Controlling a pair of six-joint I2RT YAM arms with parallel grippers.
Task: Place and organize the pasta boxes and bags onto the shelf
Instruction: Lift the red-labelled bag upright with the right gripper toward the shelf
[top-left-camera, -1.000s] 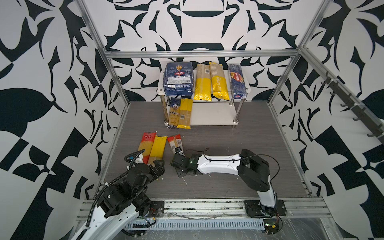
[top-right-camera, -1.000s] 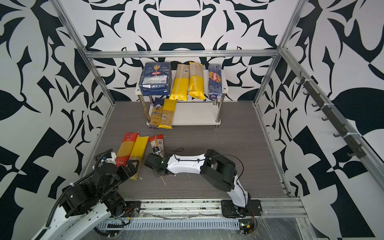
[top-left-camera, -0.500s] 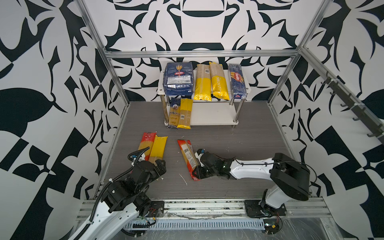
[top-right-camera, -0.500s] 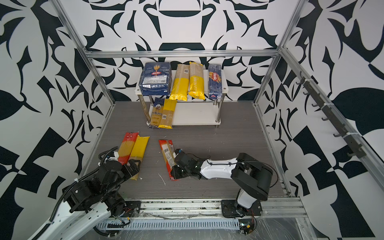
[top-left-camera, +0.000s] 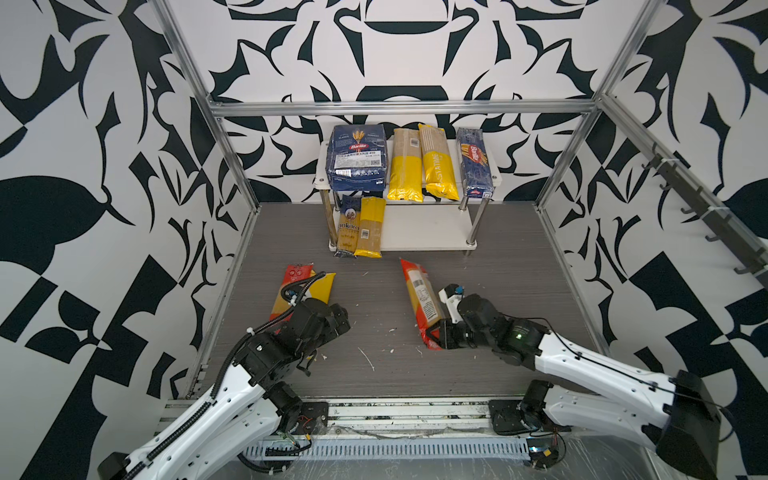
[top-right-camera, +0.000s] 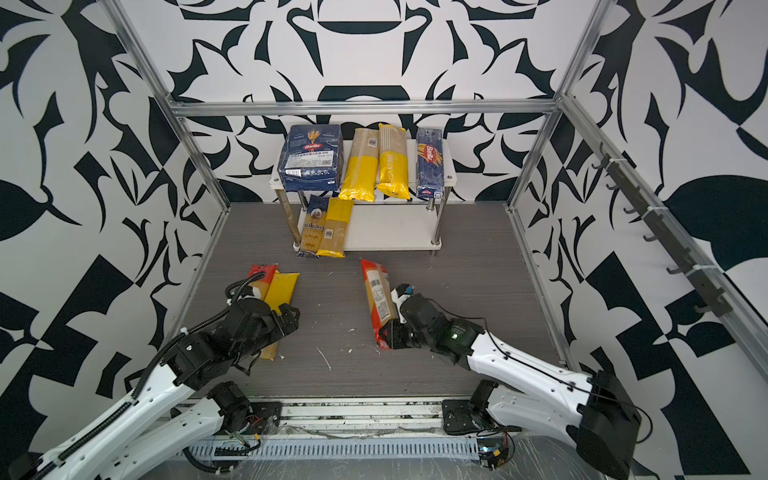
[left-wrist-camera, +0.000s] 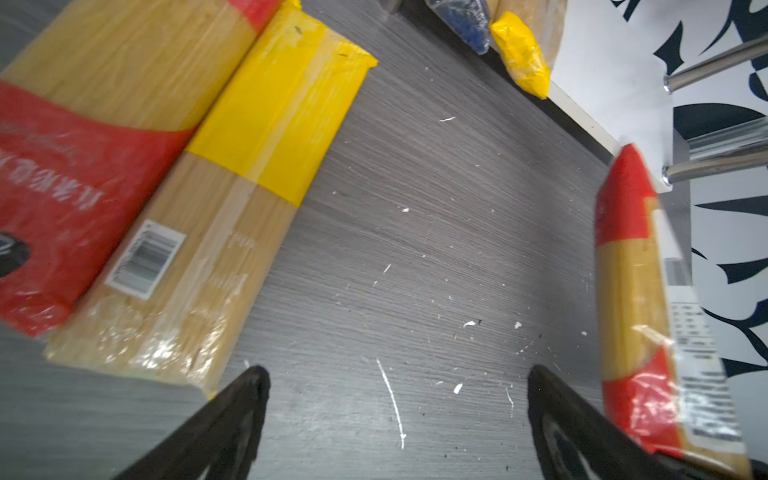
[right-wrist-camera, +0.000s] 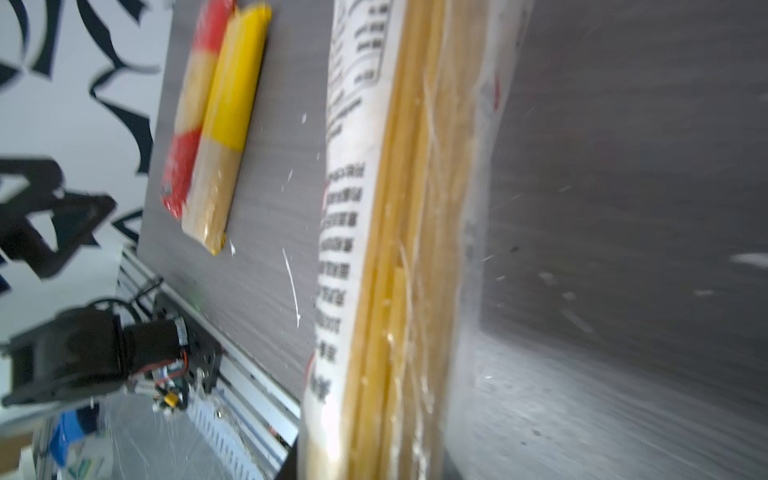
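Right gripper (top-left-camera: 437, 333) clamps the near end of a red-and-clear spaghetti bag (top-left-camera: 420, 293) in front of the shelf (top-left-camera: 432, 232).
The bag's long axis points toward the shelf's bare lower half just ahead; the left gripper (top-left-camera: 337, 320), jaws wide, stands farther off.

On the shelf (top-left-camera: 428, 232), upper board, left to right: wide Barilla pack (top-left-camera: 357, 162), spaghetti bag (top-left-camera: 405, 170), PASTATIME bag (top-left-camera: 437, 166), narrow Barilla box (top-left-camera: 476, 166). Lower board, left end: ankara bag (top-left-camera: 348, 230), neighbour bag (top-left-camera: 370, 228). Before the shelf: paired bags (top-left-camera: 323, 286) left, lone bag (top-left-camera: 422, 299) right, perhaps lifted off the table (top-left-camera: 498, 270).
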